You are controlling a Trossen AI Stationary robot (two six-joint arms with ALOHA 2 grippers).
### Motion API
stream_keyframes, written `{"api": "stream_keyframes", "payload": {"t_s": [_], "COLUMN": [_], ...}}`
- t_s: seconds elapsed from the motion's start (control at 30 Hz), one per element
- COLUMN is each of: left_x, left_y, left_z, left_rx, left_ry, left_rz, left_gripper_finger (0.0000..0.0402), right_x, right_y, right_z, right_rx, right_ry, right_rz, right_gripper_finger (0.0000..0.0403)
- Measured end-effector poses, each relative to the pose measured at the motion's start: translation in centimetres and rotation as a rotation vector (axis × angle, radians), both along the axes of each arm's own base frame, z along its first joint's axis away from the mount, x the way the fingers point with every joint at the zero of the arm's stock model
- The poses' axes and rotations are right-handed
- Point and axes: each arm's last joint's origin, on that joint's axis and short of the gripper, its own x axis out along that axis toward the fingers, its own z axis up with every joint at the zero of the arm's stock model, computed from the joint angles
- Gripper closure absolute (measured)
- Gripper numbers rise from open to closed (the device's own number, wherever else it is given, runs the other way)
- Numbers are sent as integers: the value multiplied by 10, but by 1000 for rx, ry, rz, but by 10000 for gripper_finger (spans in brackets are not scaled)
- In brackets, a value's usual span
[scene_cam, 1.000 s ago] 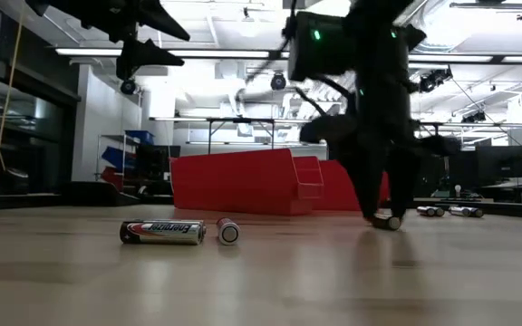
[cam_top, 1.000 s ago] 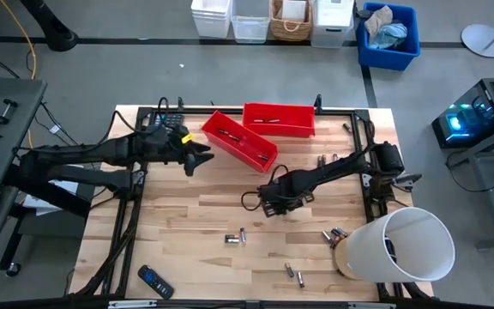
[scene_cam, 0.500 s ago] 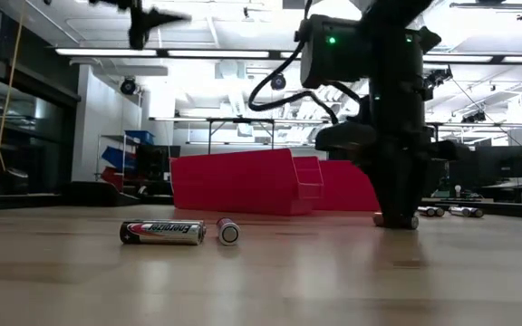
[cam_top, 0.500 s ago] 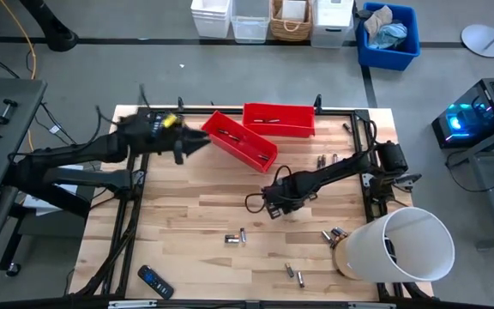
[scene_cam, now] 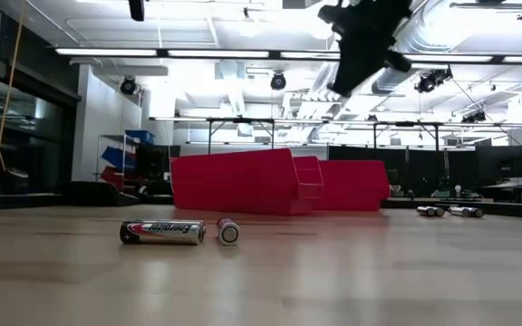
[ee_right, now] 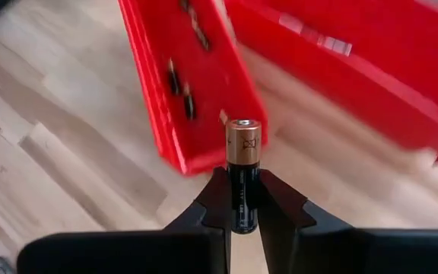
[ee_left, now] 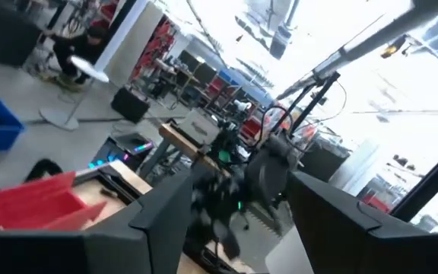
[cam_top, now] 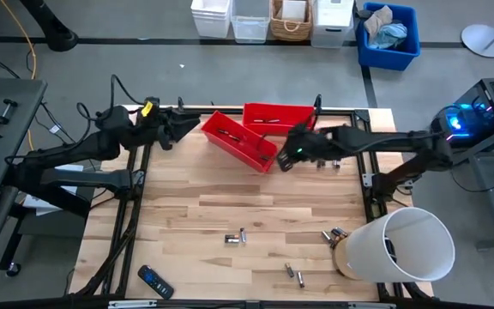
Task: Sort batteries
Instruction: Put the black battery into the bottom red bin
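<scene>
At 10 o'clock on the table [cam_top: 187, 197], the left gripper [cam_top: 181, 129] is parked over the back-left edge, clear of the work. Left wrist view shows its two fingers [ee_left: 158, 221] spread apart with nothing between them.

Next over, toward 12 o'clock: two red bins. The angled bin [cam_top: 238, 140] already has a few cells in it, and the straight bin [cam_top: 279, 118] behind it holds at least one.

Just right of the angled bin's near corner, about 1 o'clock from table centre, the right gripper [cam_top: 292, 154] hangs above the wood, clamped on a black-and-copper battery [ee_right: 243, 171]. Grip sits on the lower half of the body, long axis upright, copper end proud of the fingertips [ee_right: 217, 199].

Handling, as I judge it: rigid steel can, light, smooth wrap, so it'll slip or pivot if pinched near an end. Mid-body across the diameter is the right hold; this grip looks a bit low but square. It rolls freely once released, so drop it low inside the bin wall.

Loose batteries: a pair at 6 o'clock [cam_top: 235, 238], a pair near 5 o'clock [cam_top: 294, 273], a cluster at 4 o'clock [cam_top: 333, 234] beside the white tub [cam_top: 401, 249], more at 2 o'clock [cam_top: 336, 160].

Remote [cam_top: 154, 281] at 7 o'clock, not ours.
</scene>
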Motion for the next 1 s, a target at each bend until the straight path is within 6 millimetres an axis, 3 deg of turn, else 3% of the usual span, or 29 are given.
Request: {"api": "stream_keyframes", "payload": {"t_s": [0.2, 0.43, 0.6, 0.9, 1.0], "left_x": [7, 22, 35, 46, 44], "left_y": [5, 14, 19, 27, 28], "left_z": [-5, -16, -25, -26, -25], "left_rx": [-109, -282, -349, -262, -211], "left_ry": [-4, -25, -18, -29, -12], "left_rz": [75, 252, 272, 312, 306], "left_gripper_finger": [192, 192, 192, 192, 192], "right_x": [-24, -10, 13, 60, 62], "right_y": [-19, -40, -57, -86, -88], "right_z": [25, 9, -23, -98, -113], "right_rx": [-140, -179, -117, -72, -56], "right_ry": [-95, -217, -372, -345, -291], "right_rz": [76, 253, 341, 272, 208], "right_gripper_finger": [371, 371, 371, 369, 325]}}
